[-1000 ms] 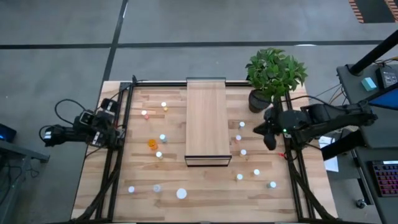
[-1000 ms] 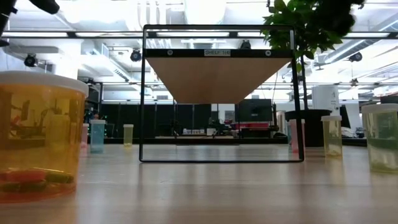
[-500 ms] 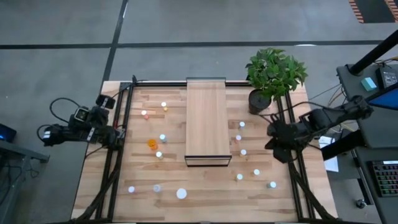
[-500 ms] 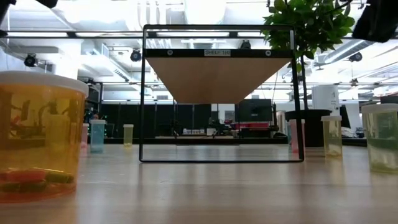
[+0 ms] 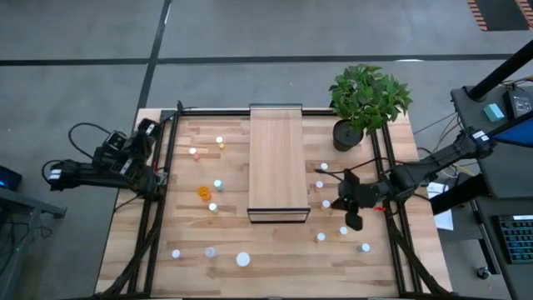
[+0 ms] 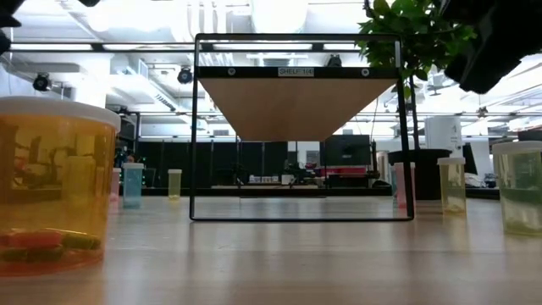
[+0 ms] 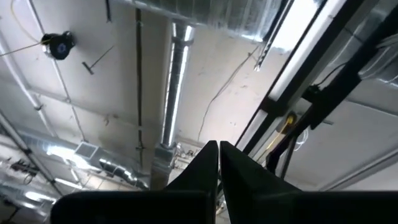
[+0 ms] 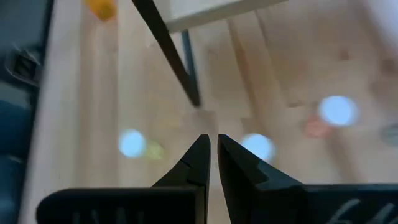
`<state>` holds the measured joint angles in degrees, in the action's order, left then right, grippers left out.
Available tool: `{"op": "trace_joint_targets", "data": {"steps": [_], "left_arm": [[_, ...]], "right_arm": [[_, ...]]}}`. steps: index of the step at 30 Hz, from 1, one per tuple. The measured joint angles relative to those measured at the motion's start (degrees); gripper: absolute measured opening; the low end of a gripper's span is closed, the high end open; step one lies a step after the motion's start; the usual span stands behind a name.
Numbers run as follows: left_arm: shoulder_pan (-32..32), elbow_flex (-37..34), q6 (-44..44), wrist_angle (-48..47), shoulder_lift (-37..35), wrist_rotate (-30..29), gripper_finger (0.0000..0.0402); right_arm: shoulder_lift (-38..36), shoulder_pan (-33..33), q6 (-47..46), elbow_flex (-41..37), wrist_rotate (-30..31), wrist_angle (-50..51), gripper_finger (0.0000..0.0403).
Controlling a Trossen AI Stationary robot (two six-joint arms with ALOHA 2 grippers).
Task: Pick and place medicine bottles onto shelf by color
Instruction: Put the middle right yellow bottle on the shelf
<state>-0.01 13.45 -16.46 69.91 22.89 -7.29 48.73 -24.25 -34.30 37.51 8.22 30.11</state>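
The shelf (image 5: pixel 276 162), a long light-wood board in a dark frame, stands mid-table. Small white-capped medicine bottles stand upright on the table either side of it, among them an orange one (image 5: pixel 203 192), a larger one (image 5: pixel 242 259) and one (image 5: pixel 326 203) just right of the shelf. My right gripper (image 5: pixel 346 205) hangs shut above the table right of the shelf, slanting down over blurred white caps (image 8: pixel 257 146). My left gripper (image 7: pixel 217 148) is shut at the table's left edge (image 5: pixel 141 135) and points up at the ceiling. Neither holds anything.
A potted green plant (image 5: pixel 366 100) stands at the far right corner. Dark frame rails (image 5: pixel 158 192) run along both side edges of the table. In the low view a big orange bottle (image 6: pixel 51 186) sits close to the camera, and other bottles (image 6: pixel 450 182) stand farther off.
My right gripper has come down from beside the right rail, toward the near edge and then toward the shelf, and now hangs over the bottles right of it, still shut. My left arm has risen a little and tipped its gripper further upward.
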Motion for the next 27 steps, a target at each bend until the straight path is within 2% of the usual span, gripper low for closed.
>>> {"op": "trace_joint_targets", "data": {"steps": [3, 6, 12, 14, 19, 27], "left_arm": [[0.0, 1.28, -2.03, -0.07, 3.4, -1.97, 0.0], [0.0, 2.83, -2.72, -0.74, 6.49, -3.63, 0.0], [0.0, 4.82, -2.79, -2.21, 11.17, -7.49, 0.0], [0.0, 5.11, -2.84, -2.02, 12.28, -7.65, 0.0], [0.0, 5.73, -4.67, -1.92, 13.88, -7.65, 0.0], [0.0, 5.79, -5.69, -1.88, 14.95, -8.02, 0.0]], "right_arm": [[1.83, -0.01, -2.63, 0.03, -0.7, -3.33, 0.0022], [3.56, -0.38, -3.13, 2.15, -0.67, -2.59, 0.0022], [6.04, -2.54, 7.41, 6.16, 1.79, 3.1, 0.0013], [7.04, -2.64, 7.19, 6.17, 3.78, 4.03, 0.0018], [9.96, -2.36, 6.97, 6.16, 5.95, 4.09, 0.0065], [14.38, -2.36, 7.25, 5.27, 10.37, 5.25, 0.0177]]}}
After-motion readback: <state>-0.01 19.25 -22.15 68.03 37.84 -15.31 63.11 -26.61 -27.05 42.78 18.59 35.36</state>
